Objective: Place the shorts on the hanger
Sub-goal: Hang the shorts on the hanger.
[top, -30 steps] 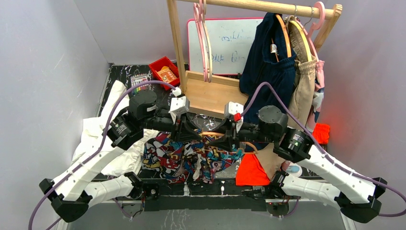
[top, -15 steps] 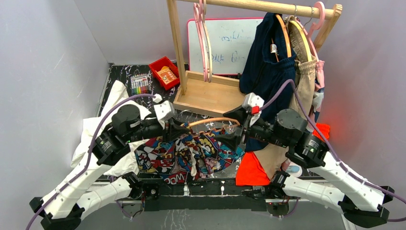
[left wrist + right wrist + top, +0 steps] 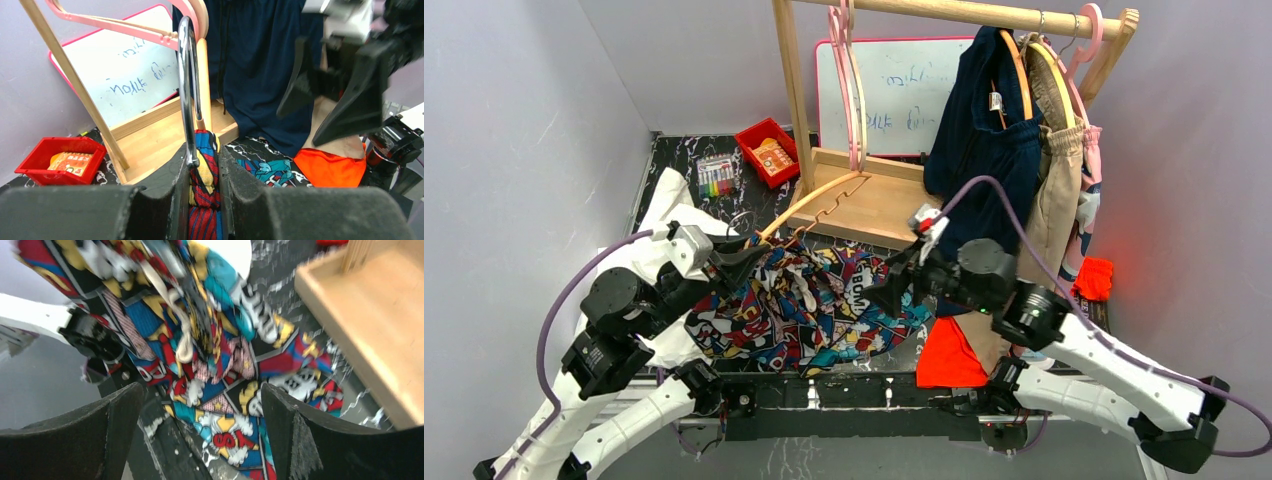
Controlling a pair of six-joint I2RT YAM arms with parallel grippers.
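The comic-print shorts (image 3: 819,305) hang from my left gripper over the table between the arms. My left gripper (image 3: 736,262) is shut on a bunched fold of the shorts (image 3: 202,172) together with the silver hook (image 3: 186,90) of the light-orange hanger (image 3: 809,205). The hanger slants from that gripper up toward the wooden rack base, its notched bar over the shorts' upper edge. My right gripper (image 3: 892,288) is open and empty, just above the right side of the shorts (image 3: 220,350). Its jaws (image 3: 200,410) stand wide apart.
A wooden clothes rack (image 3: 864,195) stands behind, with pink hangers (image 3: 849,60), a dark navy garment (image 3: 979,130) and a beige one (image 3: 1052,200). A whiteboard (image 3: 894,90), red bin (image 3: 767,150), crayon box (image 3: 715,177), white cloth (image 3: 639,265) and orange cloth (image 3: 949,355) surround the shorts.
The hanger lay level between both grippers; now it slants from the left gripper toward the rack. The left arm drew back to the left. The shorts are spread wider.
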